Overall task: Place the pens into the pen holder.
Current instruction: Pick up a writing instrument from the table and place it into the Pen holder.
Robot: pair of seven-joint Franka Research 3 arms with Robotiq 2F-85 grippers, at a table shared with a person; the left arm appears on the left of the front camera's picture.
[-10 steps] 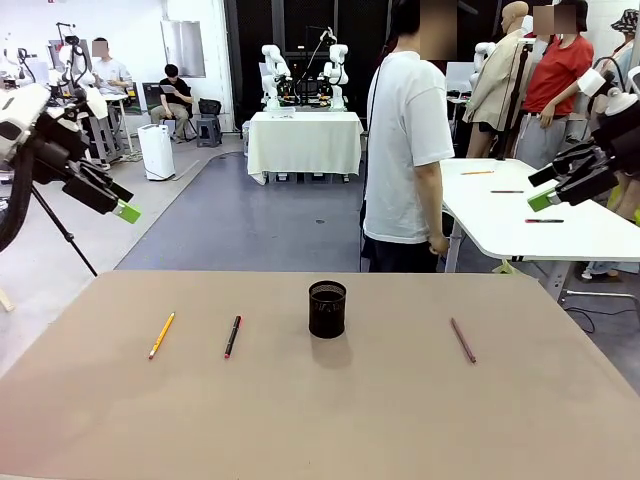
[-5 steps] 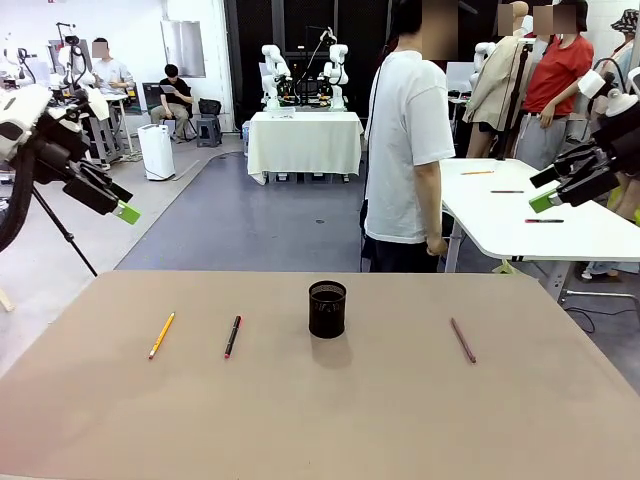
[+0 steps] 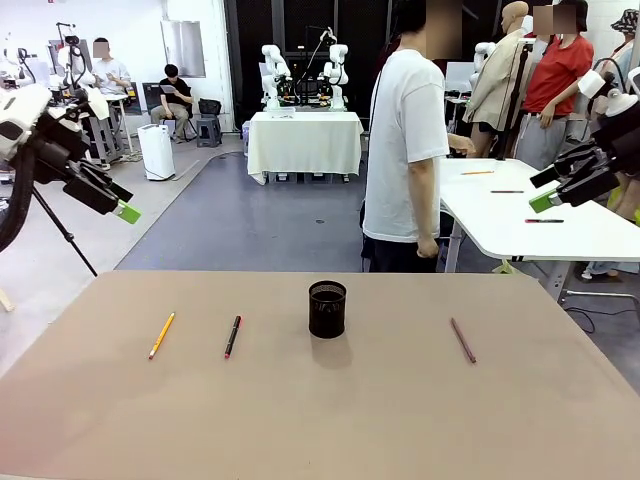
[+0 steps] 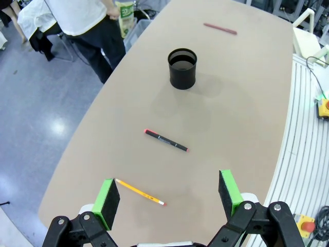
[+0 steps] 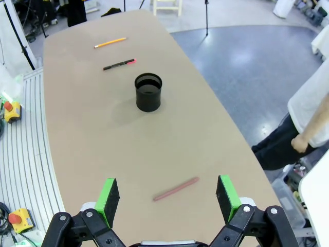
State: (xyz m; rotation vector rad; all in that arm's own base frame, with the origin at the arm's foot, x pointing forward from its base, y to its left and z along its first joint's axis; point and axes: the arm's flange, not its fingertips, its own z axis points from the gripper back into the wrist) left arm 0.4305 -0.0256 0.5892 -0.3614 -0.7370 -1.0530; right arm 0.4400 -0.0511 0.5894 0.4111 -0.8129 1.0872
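1. Progress: 0 of 3 pens placed. The pen holder stands upright near the middle of the table. Both wrist views look down into it, and it looks empty.
2. Clock is centred on the holder in the front view, with 12 pointing at the far side.
   - Yellow-orange pencil: 9 o'clock, well apart.
   - Black pen with a red end: also 9 o'clock, between the pencil and the holder.
   - Reddish-brown pen: about 3 o'clock, well apart.
3. All three lie flat on the table. None touches the holder or another pen.
4. Left gripper: jaws wide with nothing between the pads, raised high off the table around 9–10 o'clock. Its wrist view has the pencil nearest, then the black pen.
5. Right gripper: jaws wide and empty, raised high around 2–3 o'clock. The reddish-brown pen sits between its pads in the wrist view, far below.
6. The person stands past the far edge at about 12–1 o'clock, with no hands on this table.
7. Remaining: three picks and three drops. My guess is the left arm takes the pencil and the black pen, and the right arm takes the brown one.
8. Risk, in my view: thin pens lying flat need a low pinch.
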